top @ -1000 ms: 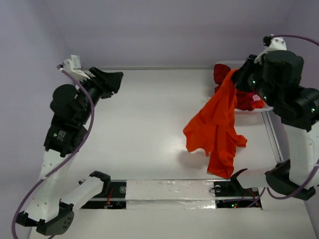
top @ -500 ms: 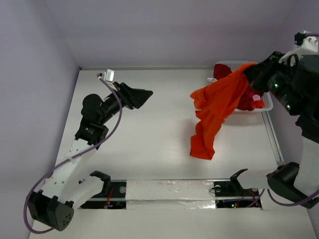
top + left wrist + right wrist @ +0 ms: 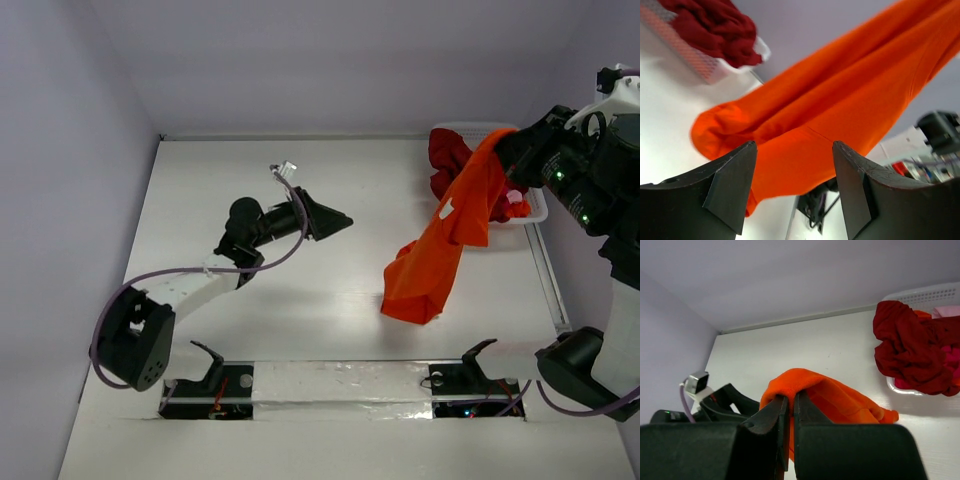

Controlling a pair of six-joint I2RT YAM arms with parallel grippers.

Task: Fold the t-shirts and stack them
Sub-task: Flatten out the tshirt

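The white table (image 3: 250, 170) lies flat and bare for most of its width. Straight ahead of the parted fingers of the left gripper (image 3: 343, 222), the bunched low end of the orange-red t-shirt (image 3: 415, 295) appears to touch the tabletop. The rest of it hangs from the closed fingers of the right gripper (image 3: 507, 147). Just beside and below those right fingers, the white lattice basket (image 3: 478, 126) stands in the table's far right corner. Well to the near side of the left fingers, a silver taped strip (image 3: 340, 385) runs along the near edge.
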